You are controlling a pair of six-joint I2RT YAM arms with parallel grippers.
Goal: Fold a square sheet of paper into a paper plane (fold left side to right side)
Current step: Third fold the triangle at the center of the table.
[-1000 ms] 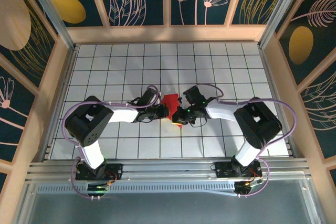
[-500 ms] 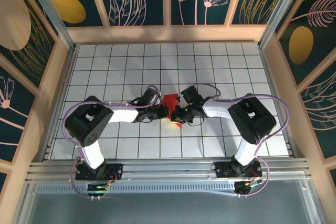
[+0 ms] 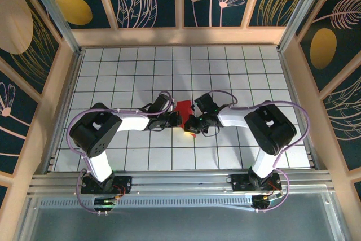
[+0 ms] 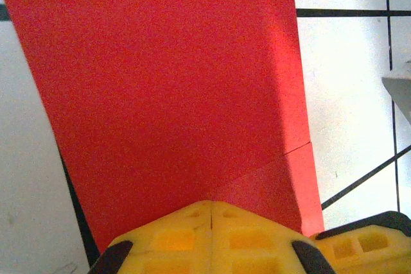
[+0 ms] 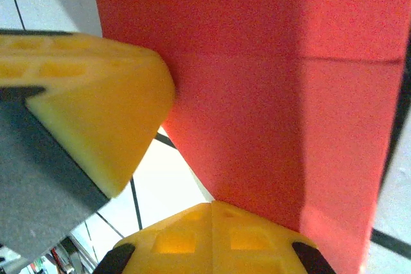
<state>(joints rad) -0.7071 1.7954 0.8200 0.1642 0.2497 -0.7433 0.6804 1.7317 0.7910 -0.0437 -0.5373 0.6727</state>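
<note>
from above, the red sheet of paper (image 3: 183, 108) lies on the white tiled table (image 3: 113, 71), mid-table and a little toward my side, already creased smaller than a full square. my left claw (image 3: 178, 119) and my right claw (image 3: 193, 125) meet over its near end, almost touching each other. through my left wrist camera the red sheet of paper (image 4: 167, 94) spreads flat away from my left claw (image 4: 212, 207), whose yellow fingers are pressed together along one seam with the tip on the sheet. a thin crease edge runs off to the right where one layer overlaps another, and a finger of my right claw (image 4: 359, 243) sits just beside it. through my right wrist camera my right claw (image 5: 212, 208) is likewise pressed together at the paper's near point, with a fold line crossing the red sheet of paper (image 5: 276, 94) higher up and my left claw (image 5: 96, 104) crowding in from the left. i cannot tell whether either tip has nipped an edge or merely bears down on it. i judge this paper very light, thin and limp. it will slide on the smooth tiles, spring open along a fresh crease and tear or crumple if dragged. so one tip should pin it flat while the other lifts a free left edge or corner to carry it over to the right.
</note>
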